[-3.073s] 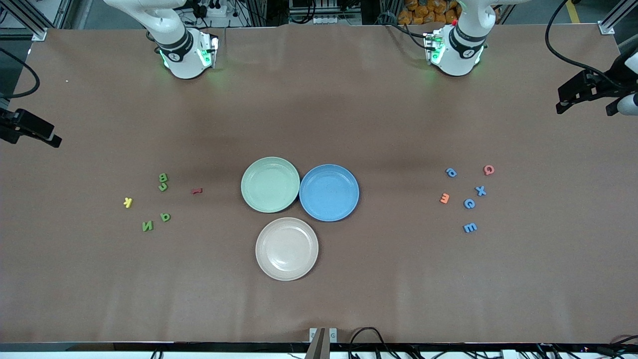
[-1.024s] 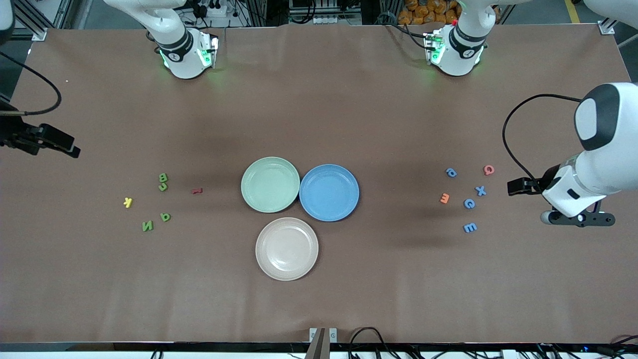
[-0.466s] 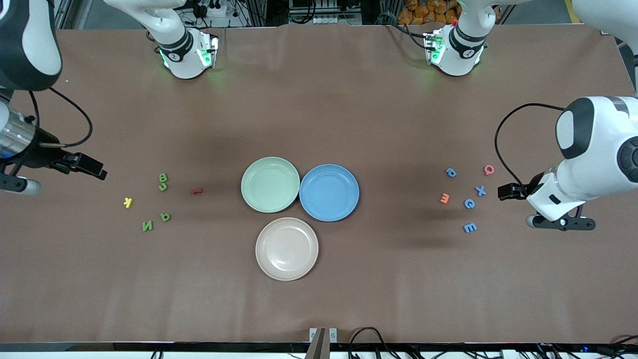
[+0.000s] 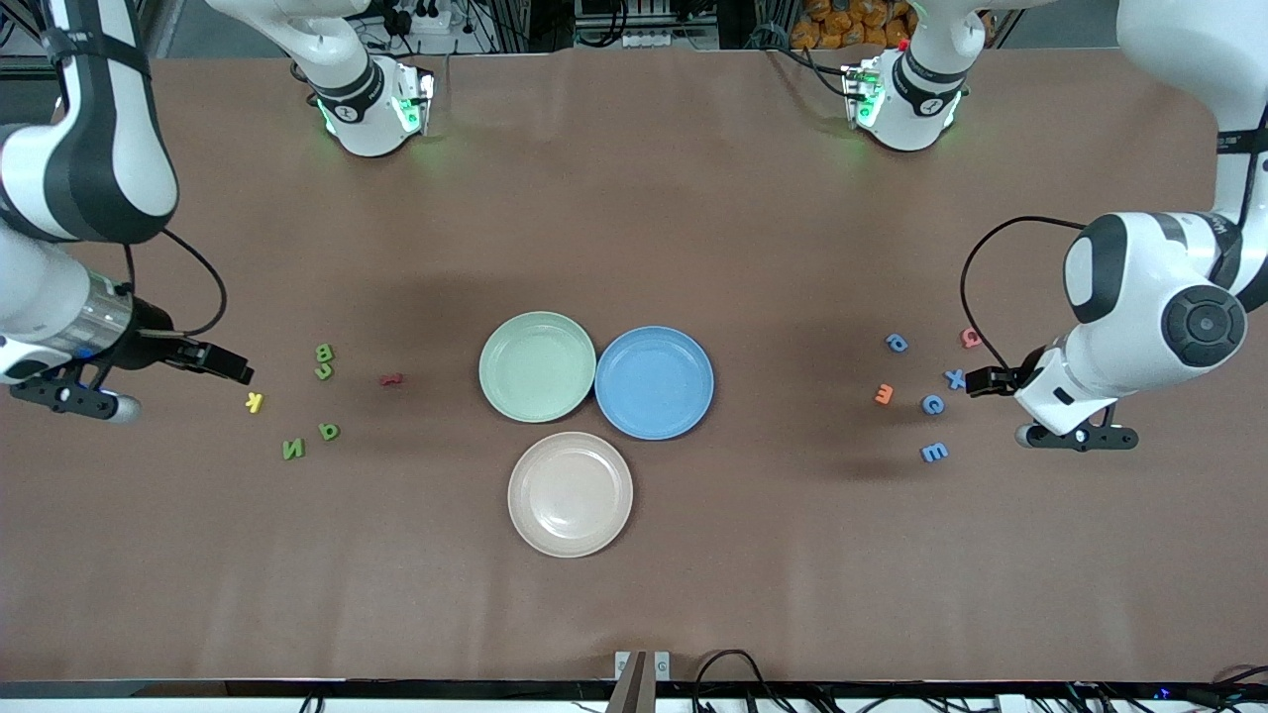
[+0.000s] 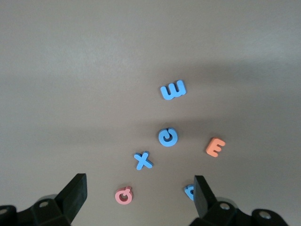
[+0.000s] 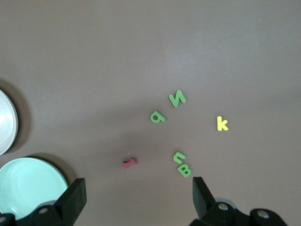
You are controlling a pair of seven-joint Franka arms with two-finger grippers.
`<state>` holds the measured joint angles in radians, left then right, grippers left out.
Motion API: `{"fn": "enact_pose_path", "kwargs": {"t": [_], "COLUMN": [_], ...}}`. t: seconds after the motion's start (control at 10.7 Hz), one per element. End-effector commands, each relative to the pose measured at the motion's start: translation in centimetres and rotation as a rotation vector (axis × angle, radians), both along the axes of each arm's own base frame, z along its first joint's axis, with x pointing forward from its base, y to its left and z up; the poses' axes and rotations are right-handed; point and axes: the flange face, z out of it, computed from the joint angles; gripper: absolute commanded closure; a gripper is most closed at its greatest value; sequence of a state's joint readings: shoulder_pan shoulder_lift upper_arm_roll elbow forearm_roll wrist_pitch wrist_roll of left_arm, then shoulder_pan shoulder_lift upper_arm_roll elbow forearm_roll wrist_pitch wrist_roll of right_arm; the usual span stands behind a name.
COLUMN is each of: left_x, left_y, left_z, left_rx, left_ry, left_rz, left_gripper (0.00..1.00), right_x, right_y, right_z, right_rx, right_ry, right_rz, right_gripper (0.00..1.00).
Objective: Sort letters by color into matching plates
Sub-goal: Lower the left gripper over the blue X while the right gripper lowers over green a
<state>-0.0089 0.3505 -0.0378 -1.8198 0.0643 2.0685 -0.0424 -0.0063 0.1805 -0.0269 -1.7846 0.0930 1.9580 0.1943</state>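
1 blue letter half hidden by left tool

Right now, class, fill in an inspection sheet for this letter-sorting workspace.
Surface: brown table.
Job's things: green plate and blue plate empty, side by side; green letters at the right arm's end, blue letters at the left arm's end.
Clutter: beige plate; yellow, red, orange, pink letters.
End effectors: left end effector open over the blue group; right end effector open over the green group.
Cables: black loops on both wrists.
Surroundings: frame rails, cables.
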Motion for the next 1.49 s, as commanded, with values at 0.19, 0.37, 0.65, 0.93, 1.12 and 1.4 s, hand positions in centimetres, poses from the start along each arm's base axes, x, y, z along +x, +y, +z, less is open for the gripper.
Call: {"fn": "enact_pose_path", "kwargs": {"t": [0.19,0.37,0.65,0.93,1.12,1.4], "left_x": [-3.0,-4.1,-4.6,-5.1,-6.4,-6.5], "left_y": [3.2,3.2,3.1,3.1,3.1,3.2], "left_z": [-5.7,-8.1,-12.0,-15.3,-17.0,-17.3], "left_rx": [0.004,0.0,-0.006,-0.01,-0.014,-0.013], "left_ry": [-0.068,-0.07,-0.057,-0.041,-0.048,-0.042], "left_rz": [0.071,0.074,0.099,0.099,0.099,0.1], "left_gripper": [0.0,0.0,0.0,0.0,0.0,0.0], "right_x": [-0.6,-0.2,0.7,1.5,1.7,1.8], "right_y": [-0.1,-0.4,-0.8,-1.1,-1.1,-0.9], "right_z": [-7.7,-10.5,-14.3,-18.2,-20.3,-21.9], "right_rx": [0.024,0.022,0.015,0.004,-0.001,-0.005], "right_ry": [0.014,0.037,0.024,0.003,-0.002,-0.006], "right_rz": [-0.096,-0.103,-0.116,-0.125,-0.125,-0.123], "right_gripper": [0.0,0.0,0.0,0.0,0.0,0.0]}}
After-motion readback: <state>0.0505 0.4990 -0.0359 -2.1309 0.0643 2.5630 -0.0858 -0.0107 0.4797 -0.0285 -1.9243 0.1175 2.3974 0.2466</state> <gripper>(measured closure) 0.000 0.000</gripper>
